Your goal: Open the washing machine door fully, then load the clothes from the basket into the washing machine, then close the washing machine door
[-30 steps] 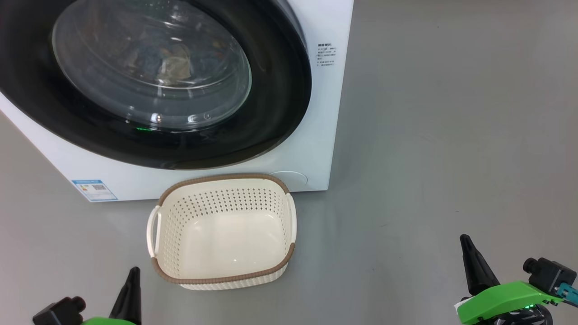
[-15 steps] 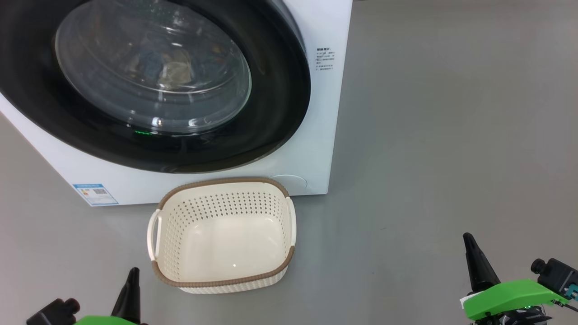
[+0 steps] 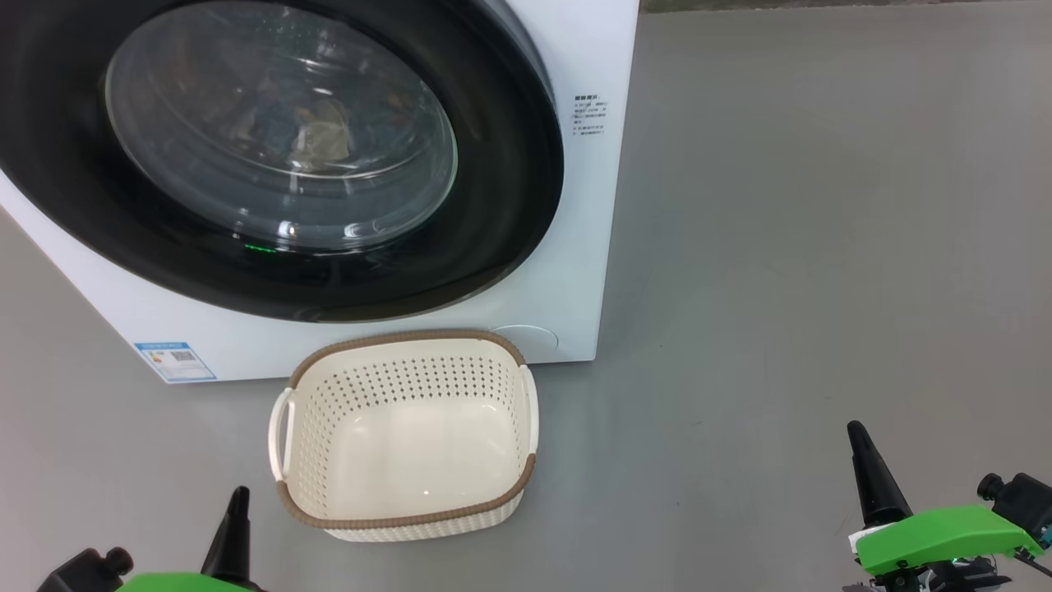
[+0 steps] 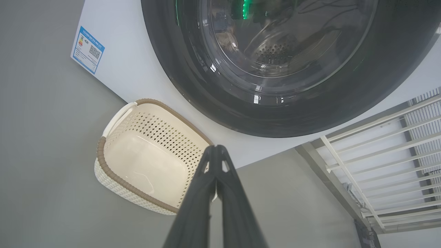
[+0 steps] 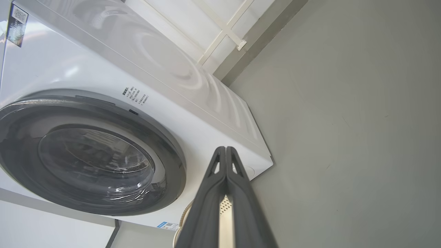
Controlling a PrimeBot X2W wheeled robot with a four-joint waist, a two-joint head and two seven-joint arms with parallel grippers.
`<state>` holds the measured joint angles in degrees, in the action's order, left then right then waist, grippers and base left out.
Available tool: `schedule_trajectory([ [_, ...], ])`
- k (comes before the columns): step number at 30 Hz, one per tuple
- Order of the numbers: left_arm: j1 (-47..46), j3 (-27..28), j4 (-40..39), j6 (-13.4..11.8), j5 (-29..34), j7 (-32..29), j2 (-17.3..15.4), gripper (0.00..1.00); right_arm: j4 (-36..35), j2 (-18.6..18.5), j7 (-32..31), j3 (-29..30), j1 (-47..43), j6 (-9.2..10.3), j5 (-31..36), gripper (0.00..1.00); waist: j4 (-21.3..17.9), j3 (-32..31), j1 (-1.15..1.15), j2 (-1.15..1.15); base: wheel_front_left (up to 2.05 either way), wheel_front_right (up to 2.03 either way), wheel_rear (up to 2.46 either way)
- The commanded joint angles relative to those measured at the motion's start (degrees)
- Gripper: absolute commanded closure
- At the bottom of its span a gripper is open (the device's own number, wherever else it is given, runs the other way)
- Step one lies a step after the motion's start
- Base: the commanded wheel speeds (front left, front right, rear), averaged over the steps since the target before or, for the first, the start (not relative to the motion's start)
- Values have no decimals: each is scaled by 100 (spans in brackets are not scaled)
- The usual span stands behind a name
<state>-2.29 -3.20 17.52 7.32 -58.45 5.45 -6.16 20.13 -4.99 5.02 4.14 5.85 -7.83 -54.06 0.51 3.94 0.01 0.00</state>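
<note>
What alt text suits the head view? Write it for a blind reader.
A white washer with its round black door shut fills the upper left, clothes dim behind the glass. An empty cream basket sits on the grey floor before it. The left fingers and right fingers, both shut, point up from the bottom corners.

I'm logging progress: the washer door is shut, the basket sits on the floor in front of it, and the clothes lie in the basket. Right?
Not quite. The head view shows the basket empty; the clothes lie inside the washer, behind the glass of the shut door. The rest is right.
</note>
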Motion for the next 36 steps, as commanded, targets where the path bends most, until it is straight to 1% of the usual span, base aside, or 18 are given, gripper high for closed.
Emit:
schedule_trajectory([
  [1,-204,161,-172,11,-172,-48,-56,100,-183,-14,-70,-28,61,17,-190,100,-2,-13,0,0,0,0,0],
  [36,-302,555,-269,14,-1966,-635,117,100,-418,109,-665,121,46,26,-2170,100,-29,-212,0,0,0,0,0],
])
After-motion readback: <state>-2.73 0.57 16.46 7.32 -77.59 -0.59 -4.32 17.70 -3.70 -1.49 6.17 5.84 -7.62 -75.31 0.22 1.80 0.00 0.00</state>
